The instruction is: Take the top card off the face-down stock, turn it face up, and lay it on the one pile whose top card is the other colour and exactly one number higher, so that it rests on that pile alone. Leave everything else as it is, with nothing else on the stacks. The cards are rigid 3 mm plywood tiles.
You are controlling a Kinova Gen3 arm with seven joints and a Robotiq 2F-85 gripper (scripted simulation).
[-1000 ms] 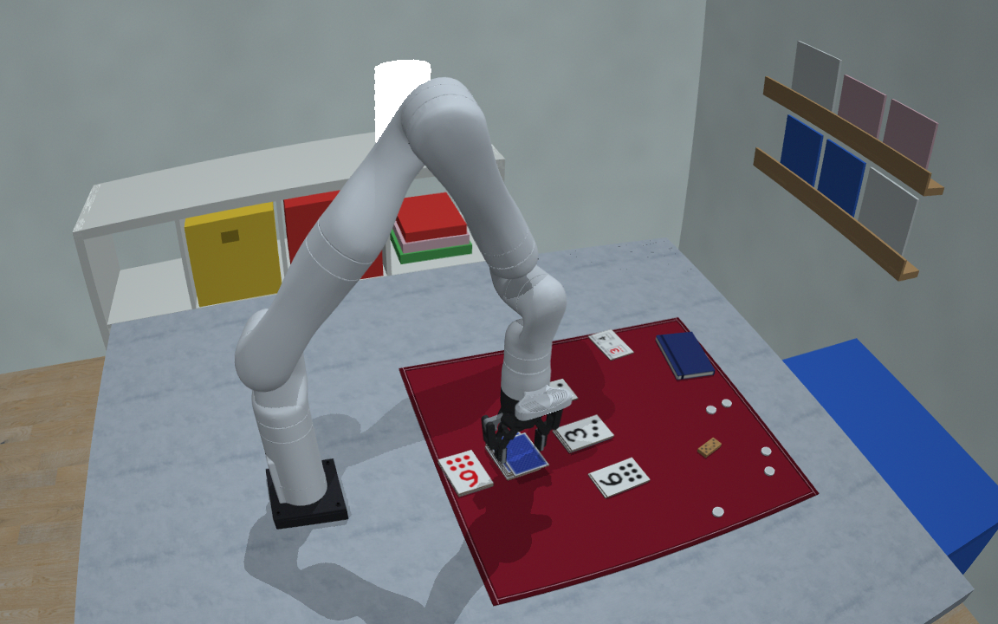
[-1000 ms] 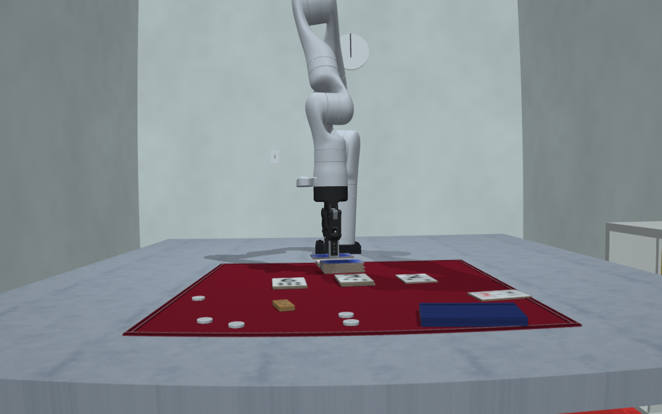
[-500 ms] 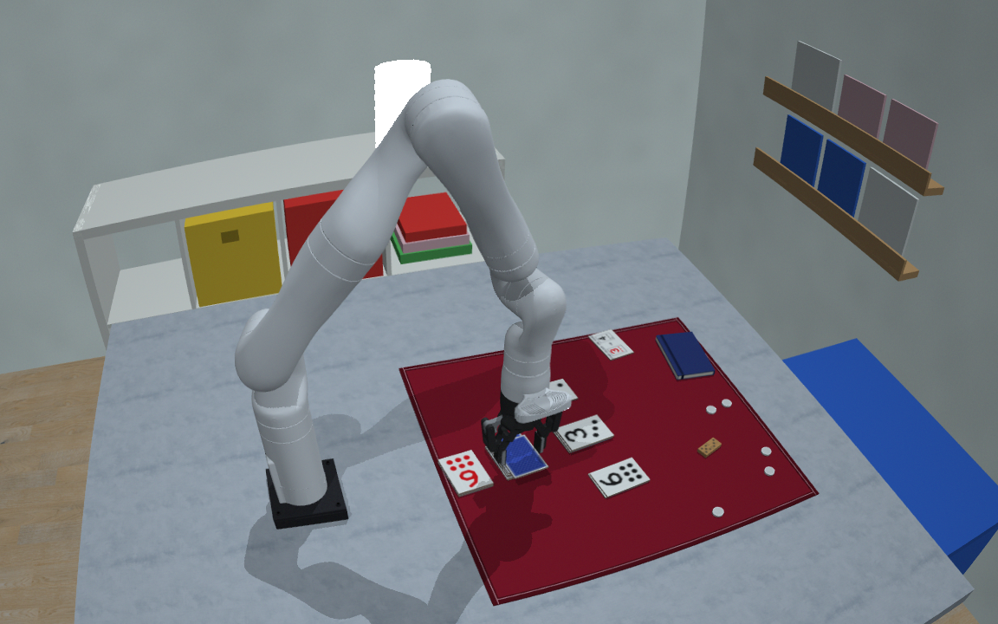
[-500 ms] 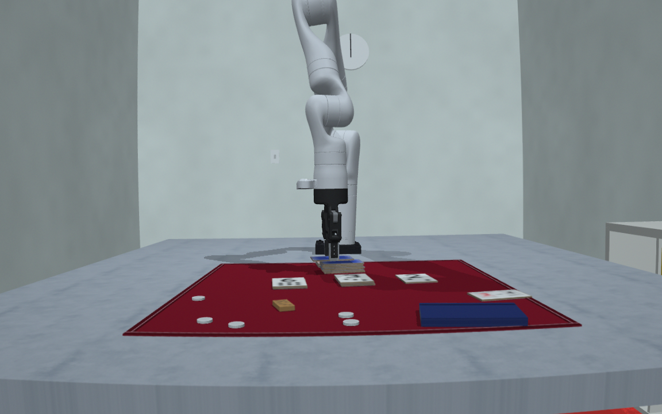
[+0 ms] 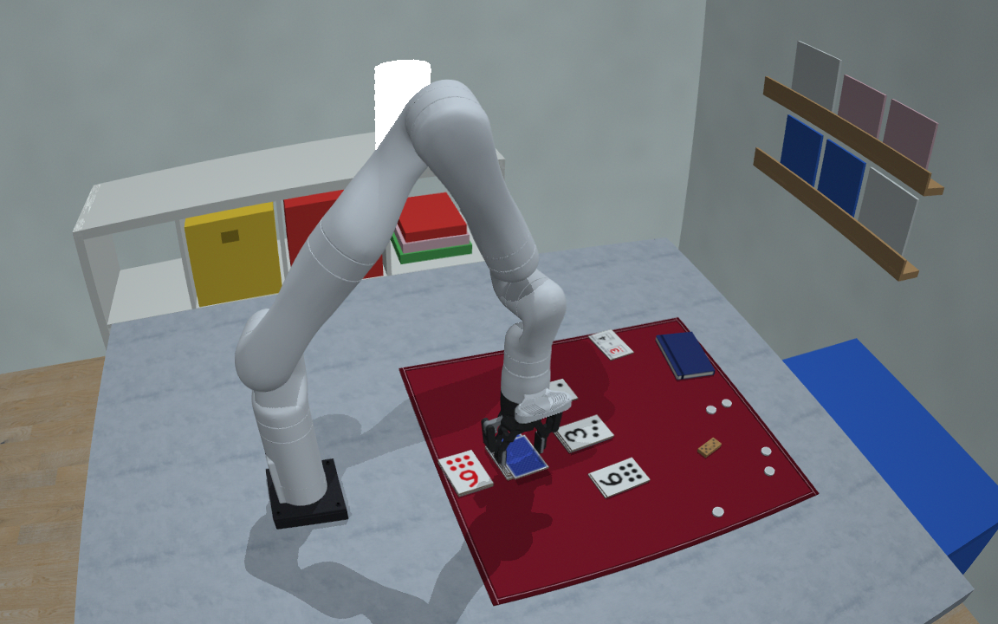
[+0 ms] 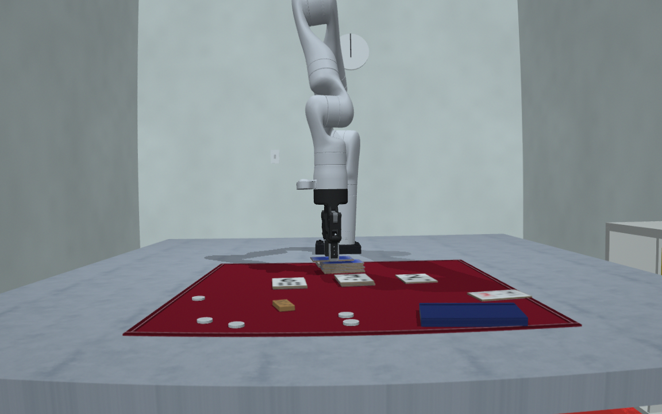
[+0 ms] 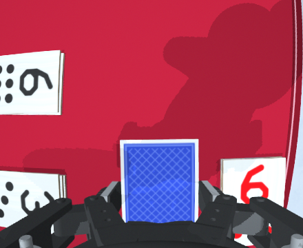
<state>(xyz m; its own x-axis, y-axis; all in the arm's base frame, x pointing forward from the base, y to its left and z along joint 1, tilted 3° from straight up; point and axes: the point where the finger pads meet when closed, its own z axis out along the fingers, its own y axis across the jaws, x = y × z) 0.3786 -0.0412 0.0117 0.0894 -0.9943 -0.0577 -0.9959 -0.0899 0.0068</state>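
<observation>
My gripper [image 5: 521, 453] [image 6: 333, 258] [image 7: 160, 192] points down and is shut on a blue-backed card [image 7: 159, 172], with its fingertips at two opposite edges. The card is face down, just above the stock [image 6: 343, 268] and slightly offset from it; whether they touch is unclear. Its face is hidden. A red 6 pile [image 5: 465, 473] [image 7: 235, 172] is on the robot-base side of the stock. A black 3 pile [image 5: 586, 433] [image 6: 354, 279] [image 7: 0, 189] is on the other side. A black 6 pile [image 5: 618, 477] [image 6: 289, 282] [image 7: 24, 83] and a black 2 pile [image 6: 415, 278] lie farther off.
A red mat [image 5: 642, 527] [image 6: 251, 329] lies on the grey table [image 5: 177, 387]. It bears a card marked 4 and red 3 [image 5: 611, 343] [image 6: 497, 295], a blue notebook [image 5: 684, 355] [image 6: 472, 314], a wooden domino [image 5: 709, 446] [image 6: 283, 305] and several white discs.
</observation>
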